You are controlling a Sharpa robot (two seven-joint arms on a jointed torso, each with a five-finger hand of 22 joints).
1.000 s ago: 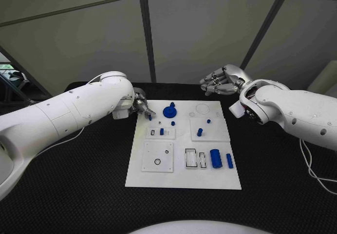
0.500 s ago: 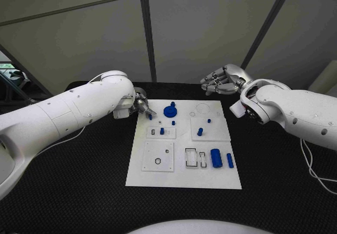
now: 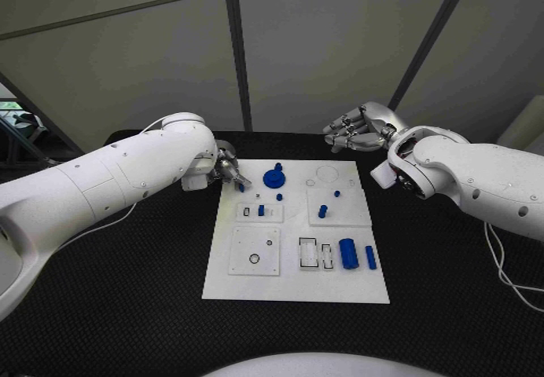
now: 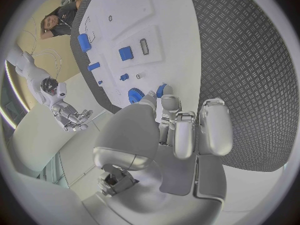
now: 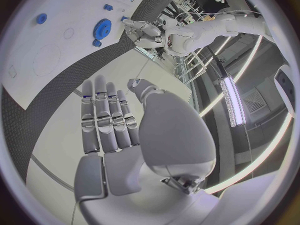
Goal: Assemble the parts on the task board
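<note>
The white board (image 3: 297, 236) lies flat in the middle of the black bench (image 3: 136, 298), its long side running away from the robot. The left hand (image 3: 230, 172) is at the board's far left corner, and its fingers (image 4: 164, 105) are pinched on a small blue peg (image 4: 160, 90) held just above the corner; in the left wrist view the peg shows at the fingertips, close beside the blue gear (image 3: 274, 178) that stands on the board's far edge. The right hand (image 3: 356, 130) hovers well above the bench beyond the board's far right corner, its fingers (image 5: 107, 116) side by side and bent partway, with nothing in them. On the board, a short blue peg (image 3: 280, 198) stands just nearer than the gear, and another blue piece (image 3: 261, 210) stands in the small raised plate on the left. A blue post (image 3: 322, 211) stands on the raised plate to the right, with a tiny blue stud (image 3: 336, 193) beyond it. Near the board's right edge a thick blue cylinder (image 3: 348, 254) lies on its side, and a thinner blue bar (image 3: 371, 258) lies just beside it, both next to an outlined slot (image 3: 307, 254).
</note>
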